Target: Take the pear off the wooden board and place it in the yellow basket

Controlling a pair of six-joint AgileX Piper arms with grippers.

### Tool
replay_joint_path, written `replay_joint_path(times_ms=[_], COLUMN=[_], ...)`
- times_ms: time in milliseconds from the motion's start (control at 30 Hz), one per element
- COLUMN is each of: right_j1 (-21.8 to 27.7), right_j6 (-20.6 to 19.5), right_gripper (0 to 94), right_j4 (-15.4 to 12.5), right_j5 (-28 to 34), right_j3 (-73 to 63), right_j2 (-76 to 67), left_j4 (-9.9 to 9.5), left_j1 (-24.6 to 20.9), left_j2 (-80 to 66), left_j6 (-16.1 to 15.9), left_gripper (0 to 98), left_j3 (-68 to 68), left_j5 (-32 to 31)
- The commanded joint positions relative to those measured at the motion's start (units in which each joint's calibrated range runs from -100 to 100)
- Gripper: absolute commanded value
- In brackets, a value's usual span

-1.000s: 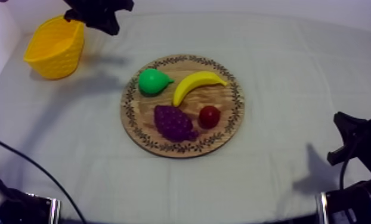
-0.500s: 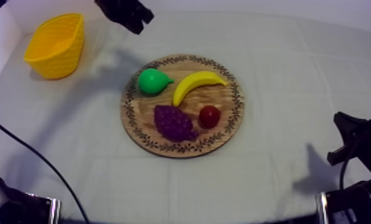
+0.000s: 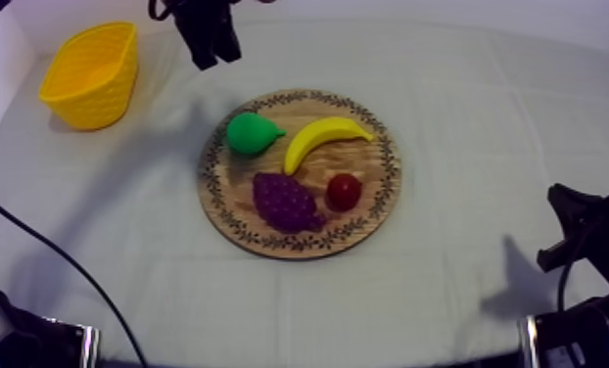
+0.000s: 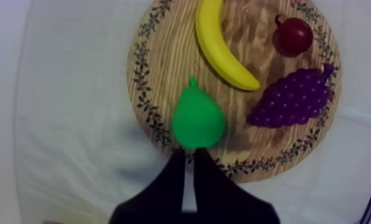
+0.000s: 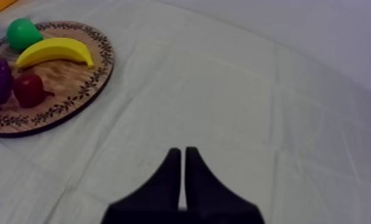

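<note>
The green pear [image 3: 250, 133] lies on the round wooden board [image 3: 367, 210] at its upper left, stem toward the banana [image 3: 323, 139]. The yellow basket [image 3: 91, 73] stands at the far left of the table. My left gripper [image 3: 210, 54] hangs above the cloth behind the board, between basket and board, fingers together. In the left wrist view its shut fingers [image 4: 189, 161] point at the pear [image 4: 198, 119] just ahead of them, holding nothing. My right gripper [image 5: 182, 156] is shut over bare cloth, well to the right of the board [image 5: 74, 95].
On the board also lie a purple bunch of grapes [image 3: 286, 201] and a small red fruit [image 3: 344, 191]. The right arm [image 3: 587, 235] rests low at the table's right edge. A black cable [image 3: 64, 274] runs across the cloth at the lower left.
My left gripper has moved from beside the basket to the right along the back of the table. The fruit, basket and right arm have stayed put.
</note>
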Motion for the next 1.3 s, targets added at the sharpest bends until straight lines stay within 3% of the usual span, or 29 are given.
replay_joint_path(times_ms=[0, 133, 600, 1267], right_j1=[0.0, 0.0, 0.0, 0.0], right_j6=[0.0, 0.0, 0.0, 0.0], right_gripper=[0.4, 0.4, 0.4, 0.4], right_j4=[0.0, 0.0, 0.0, 0.0], right_j5=[0.0, 0.0, 0.0, 0.0], right_j3=[0.0, 0.0, 0.0, 0.0], right_j2=[0.0, 0.0, 0.0, 0.0], left_j4=[0.10, -0.02, -2.28, -3.03], left_j1=[0.1, 0.2, 1.1, 0.1], left_j2=[0.0, 0.0, 1.1, 20.5], left_j6=[1.3, 2.7, 3.5, 4.1], left_gripper=[24.9, 41.4, 83.7, 92.0], left_j3=[0.0, 0.0, 4.1, 0.0], left_j5=[-0.1, 0.4, 1.3, -2.3])
